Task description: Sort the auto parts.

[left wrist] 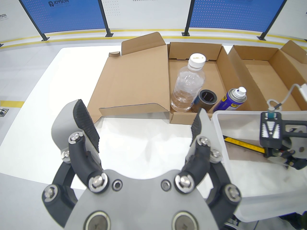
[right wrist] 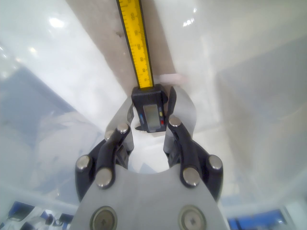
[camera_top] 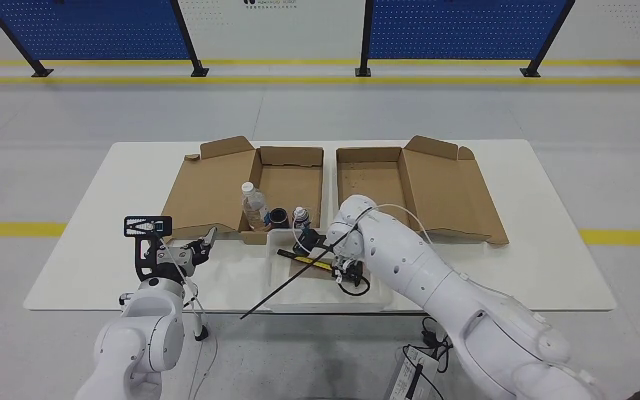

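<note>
One slim, yellow-scaled digital caliper [right wrist: 140,56]

The caliper [right wrist: 139,53] is flashing a yellow scale with fine black ticks, a black slider, a grey display, and one yellow and one red button. The bin [left wrist: 239,114] is glowing translucent white. The spray can [left wrist: 230,101] is showing blue and yellow under a white cap. The left gripper [left wrist: 141,118] is wearing silver plates and black ribbed pads [left wrist: 86,125]. The desk [left wrist: 144,140] is gleaming white.
</note>
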Motion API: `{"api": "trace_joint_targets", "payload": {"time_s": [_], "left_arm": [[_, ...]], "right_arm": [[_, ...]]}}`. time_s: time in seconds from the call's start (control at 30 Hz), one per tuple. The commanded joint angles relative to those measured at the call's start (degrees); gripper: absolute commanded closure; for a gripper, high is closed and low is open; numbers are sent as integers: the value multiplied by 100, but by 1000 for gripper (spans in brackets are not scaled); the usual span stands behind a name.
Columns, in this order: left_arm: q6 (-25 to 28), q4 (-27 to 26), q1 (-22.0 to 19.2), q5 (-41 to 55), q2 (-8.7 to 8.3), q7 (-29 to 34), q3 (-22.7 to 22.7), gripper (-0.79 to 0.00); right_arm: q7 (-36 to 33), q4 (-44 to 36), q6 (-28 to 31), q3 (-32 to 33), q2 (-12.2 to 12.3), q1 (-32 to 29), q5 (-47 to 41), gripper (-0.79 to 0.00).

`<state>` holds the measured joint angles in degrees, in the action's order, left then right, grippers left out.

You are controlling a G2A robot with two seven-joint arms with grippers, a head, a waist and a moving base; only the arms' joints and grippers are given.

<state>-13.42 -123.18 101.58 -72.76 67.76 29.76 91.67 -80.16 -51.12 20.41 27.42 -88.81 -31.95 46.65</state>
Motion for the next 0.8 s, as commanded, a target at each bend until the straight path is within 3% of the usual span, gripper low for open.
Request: {"api": "trace_joint_targets", "payload": {"time_s": [0.0,0.23,0.77], "left_arm": [[0,0,0,0,0,0,0,-785],[0,0,0,0,0,0,0,-785],[0,0,0,0,0,0,0,-785]], "right_arm": [[5,36,5,-10,-15,1,-5,-262],[33,121,-24,-17,-57,10,-32,-252],[33,159,-105,-21,-100,-6,61,-336]]}}
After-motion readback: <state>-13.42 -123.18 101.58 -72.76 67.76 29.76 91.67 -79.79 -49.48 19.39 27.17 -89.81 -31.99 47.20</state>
